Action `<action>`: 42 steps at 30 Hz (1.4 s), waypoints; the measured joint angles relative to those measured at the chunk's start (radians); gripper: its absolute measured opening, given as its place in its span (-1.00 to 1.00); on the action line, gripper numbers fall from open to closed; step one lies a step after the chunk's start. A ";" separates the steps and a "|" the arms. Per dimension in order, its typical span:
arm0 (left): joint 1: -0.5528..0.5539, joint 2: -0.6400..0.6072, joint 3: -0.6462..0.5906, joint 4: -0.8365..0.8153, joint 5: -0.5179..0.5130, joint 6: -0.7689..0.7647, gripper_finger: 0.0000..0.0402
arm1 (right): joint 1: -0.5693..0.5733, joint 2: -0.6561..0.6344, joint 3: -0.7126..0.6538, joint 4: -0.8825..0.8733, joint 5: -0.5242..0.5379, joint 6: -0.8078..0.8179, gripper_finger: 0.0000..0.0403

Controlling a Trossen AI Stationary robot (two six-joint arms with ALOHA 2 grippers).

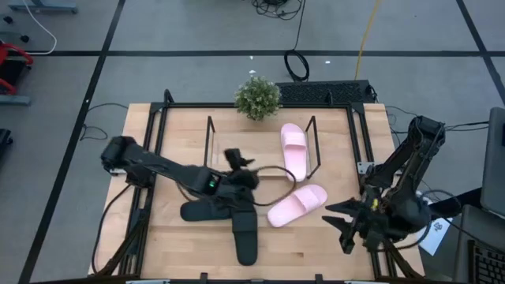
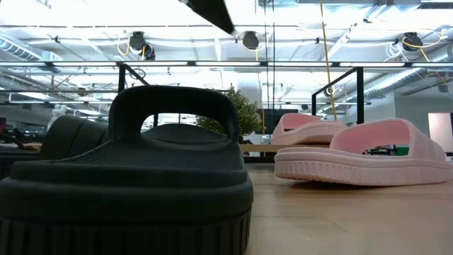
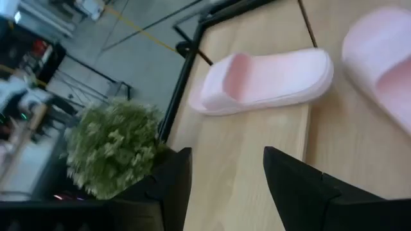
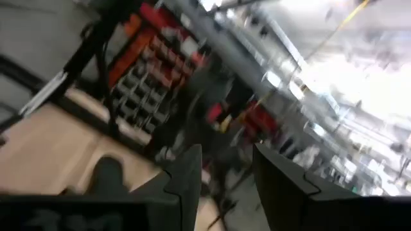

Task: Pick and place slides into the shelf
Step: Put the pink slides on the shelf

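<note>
Above the tabletop's middle, my left gripper (image 1: 237, 160) hovers empty, fingers apart. One pink slide (image 1: 294, 148) sits in the shelf (image 1: 315, 150); the black slides (image 1: 217, 210) lie near the front edge. Reaching down, I risk snagging my own arm's looped cable.

You're in a lab or workshop: taped concrete floor (image 1: 197, 31), loose cables (image 1: 296, 63), exposed ceiling ducts (image 2: 417, 42), and red parts bins (image 4: 138, 70) out beyond the right arm's jaws.
</note>
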 joint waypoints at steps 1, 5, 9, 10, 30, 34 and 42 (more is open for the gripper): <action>-0.001 -0.024 0.001 -0.016 0.007 -0.032 -0.02 | -0.006 0.007 0.000 -0.062 0.021 0.082 -0.35; -0.015 -0.090 0.000 -0.054 0.027 -0.104 -0.02 | -0.010 0.048 0.000 -0.207 0.112 0.358 -0.35; -0.036 -0.111 0.000 -0.053 0.056 -0.119 -0.02 | 0.029 0.095 0.000 -0.217 0.263 0.536 -0.35; -0.042 -0.112 0.000 -0.053 0.064 -0.122 -0.02 | 0.043 0.103 0.000 -0.215 0.297 0.585 -0.35; -0.073 -0.100 0.000 -0.052 0.120 -0.190 -0.02 | 0.088 0.126 -0.391 0.052 0.306 1.285 -0.35; -0.073 -0.101 0.000 -0.046 0.148 -0.191 -0.02 | 0.073 0.081 -0.487 0.236 0.306 1.210 -0.35; -0.073 -0.101 0.000 -0.046 0.167 -0.192 -0.02 | 0.101 -0.023 -0.574 0.505 0.303 1.050 -0.35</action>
